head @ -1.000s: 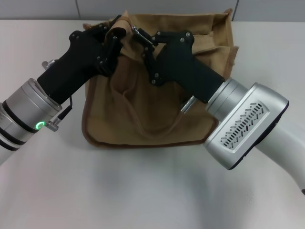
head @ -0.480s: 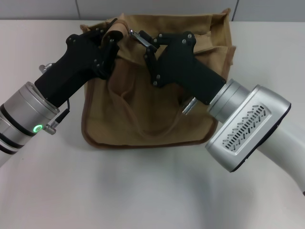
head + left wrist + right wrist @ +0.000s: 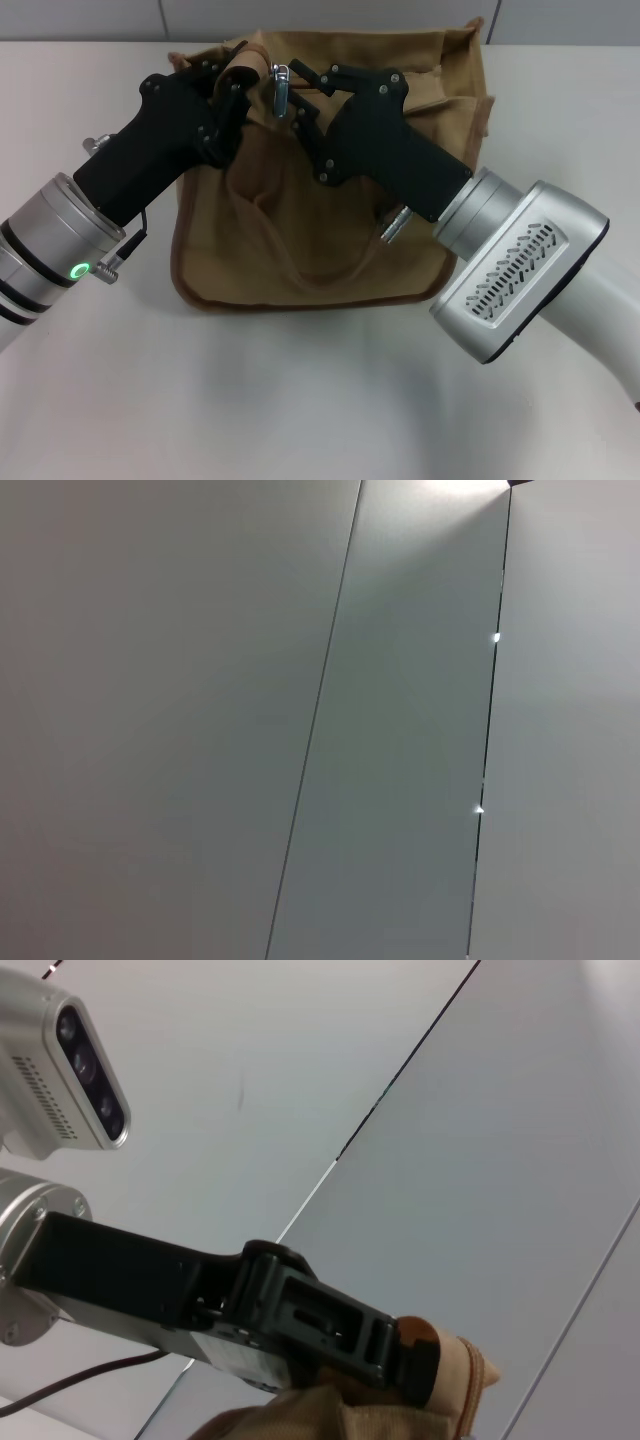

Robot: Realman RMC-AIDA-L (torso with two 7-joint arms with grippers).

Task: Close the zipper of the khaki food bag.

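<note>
Left claw clamps bag corner; right claw nearly closed beside dangling zipper tab. Next: regrasp, pull.

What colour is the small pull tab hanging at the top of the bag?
Shiny silver. The pull tab hangs against the khaki food bag; the head view shows it best.

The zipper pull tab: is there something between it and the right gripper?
Nothing visible. The silver pull tab hangs free at the khaki food bag's top edge, just beside the right gripper, with only air between them. The left gripper pinches bag fabric on the tab's other side.
</note>
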